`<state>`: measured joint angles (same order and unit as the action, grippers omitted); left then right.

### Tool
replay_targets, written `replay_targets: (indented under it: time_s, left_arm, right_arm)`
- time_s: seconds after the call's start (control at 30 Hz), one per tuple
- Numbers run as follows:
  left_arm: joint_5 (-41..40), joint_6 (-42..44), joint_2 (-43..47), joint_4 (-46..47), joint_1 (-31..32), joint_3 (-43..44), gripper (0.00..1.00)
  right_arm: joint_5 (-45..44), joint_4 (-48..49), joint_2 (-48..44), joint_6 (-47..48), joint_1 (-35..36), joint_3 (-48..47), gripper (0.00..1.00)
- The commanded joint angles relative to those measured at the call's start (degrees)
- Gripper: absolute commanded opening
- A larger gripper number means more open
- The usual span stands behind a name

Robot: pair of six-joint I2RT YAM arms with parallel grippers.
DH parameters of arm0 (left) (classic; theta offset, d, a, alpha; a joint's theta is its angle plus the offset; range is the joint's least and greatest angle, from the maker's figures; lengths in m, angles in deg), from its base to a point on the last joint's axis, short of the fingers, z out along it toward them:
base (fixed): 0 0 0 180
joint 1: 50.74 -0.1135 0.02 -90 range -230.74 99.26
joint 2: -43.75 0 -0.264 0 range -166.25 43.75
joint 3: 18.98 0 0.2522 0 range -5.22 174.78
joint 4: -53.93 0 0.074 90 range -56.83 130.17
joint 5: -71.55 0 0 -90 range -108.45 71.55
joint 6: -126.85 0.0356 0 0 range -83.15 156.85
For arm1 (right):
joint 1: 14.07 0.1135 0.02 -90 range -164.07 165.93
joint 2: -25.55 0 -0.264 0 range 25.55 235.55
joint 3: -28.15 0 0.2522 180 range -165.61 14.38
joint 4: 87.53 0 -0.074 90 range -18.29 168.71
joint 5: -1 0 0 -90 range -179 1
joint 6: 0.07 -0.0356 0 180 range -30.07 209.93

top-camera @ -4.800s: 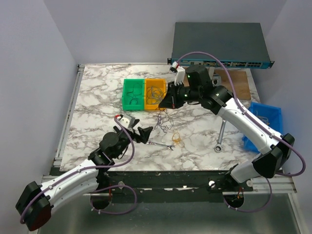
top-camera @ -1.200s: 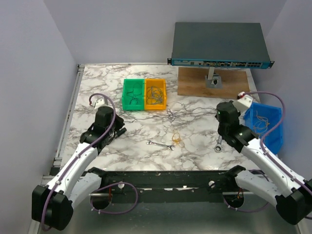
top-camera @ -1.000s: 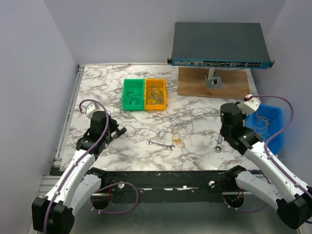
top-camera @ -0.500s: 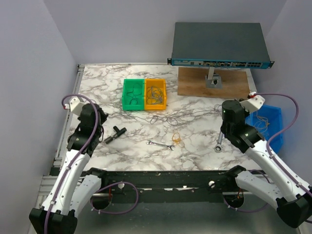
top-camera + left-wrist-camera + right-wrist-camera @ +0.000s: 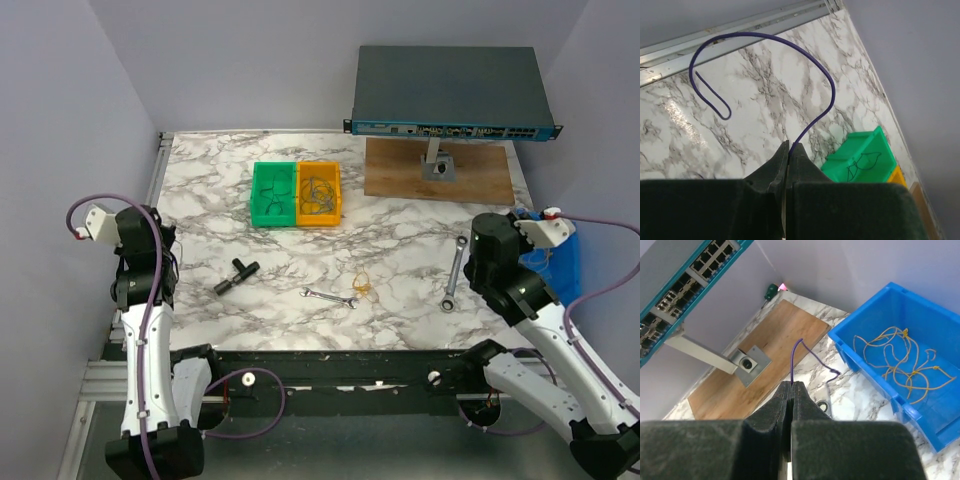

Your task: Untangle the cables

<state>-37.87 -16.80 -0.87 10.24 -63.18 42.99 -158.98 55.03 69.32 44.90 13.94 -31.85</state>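
While left gripper (image 5: 788, 150) and right gripper (image 5: 791, 385) each pinch a thin purple wire (image 5: 833, 92), set these down well apart.

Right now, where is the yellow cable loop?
In the top view, the yellow cable loop lies on the table, just right of the small wrench.

Robot lab: network switch (image 5: 450, 88), parts bins (image 5: 297, 195).

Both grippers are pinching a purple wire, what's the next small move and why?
Probably swing the left arm toward the green bin to drop its wire. The left gripper is shut on a hooked purple wire with its far end free, the right gripper pinches a separate short purple wire, and that bin already holds dark wires.
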Motion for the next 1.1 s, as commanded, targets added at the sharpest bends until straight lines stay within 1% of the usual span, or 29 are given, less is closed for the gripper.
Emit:
replay_targets:
  time_s: [0.0,0.03,0.07,0.1,0.13,0.23,0.3,0.4,0.5,0.6,0.67,0.7,0.73,0.83,1.07]
  left_arm:
    - [13.0,5.6,0.1,6.7,-0.2,1.3,0.00]
    - [15.6,6.2,-0.8,7.2,0.1,1.8,0.00]
    - [14.6,5.4,-1.8,5.3,0.4,3.1,0.00]
    - [15.1,6.4,-2.6,4.8,0.5,4.4,0.00]
    - [17.2,8.7,-3.4,5.6,0.8,5.3,0.00]
    - [19.3,12.8,-5.7,5.4,4.0,9.0,0.00]
    - [17.6,14.8,-8.1,2.6,6.2,13.0,0.00]
    - [16.6,16.7,-10.5,1.4,8.3,17.4,0.00]
    - [18.3,17.7,-12.4,2.5,9.9,21.0,0.00]
    - [24.5,16.7,-14.3,7.6,11.0,22.8,0.00]
    - [26.8,16.1,-16.6,9.4,12.1,25.1,0.00]
    - [27.0,16.3,-18.1,9.7,12.3,26.4,0.00]
    - [27.1,16.8,-19.5,10.0,14.2,28.2,0.00]
    - [27.0,18.2,-23.5,11.1,16.1,32.5,0.00]
    - [24.0,20.6,-32.3,11.3,17.9,40.8,0.00]
  right_arm:
    - [5.4,5.5,1.0,2.3,-0.3,0.2,0.01]
    - [7.5,7.5,1.6,3.1,-0.3,0.7,0.01]
    - [8.0,8.6,2.2,3.1,-0.3,1.1,0.01]
    - [9.2,9.5,2.9,3.6,-0.3,1.3,0.01]
    - [10.4,10.6,3.5,4.6,-0.3,1.3,0.01]
    - [14.4,12.8,4.8,5.6,-0.3,1.9,0.01]
    - [15.6,15.0,5.2,5.6,-0.4,3.4,0.01]
    - [17.5,17.8,5.8,6.1,-0.3,5.1,0.01]
    - [20.5,21.0,6.4,7.2,-0.3,7.0,0.01]
    - [25.4,23.9,6.9,8.0,-0.3,9.0,0.01]
    - [27.9,26.7,7.3,8.3,-0.3,10.3,0.01]
    - [28.6,27.8,7.6,8.7,-0.4,10.9,0.01]
    - [28.9,28.8,7.9,8.8,-0.3,11.4,0.01]
    - [29.3,29.4,8.7,8.8,-0.3,11.9,0.01]
    - [30.9,29.9,8.8,8.3,-0.3,12.8,0.01]
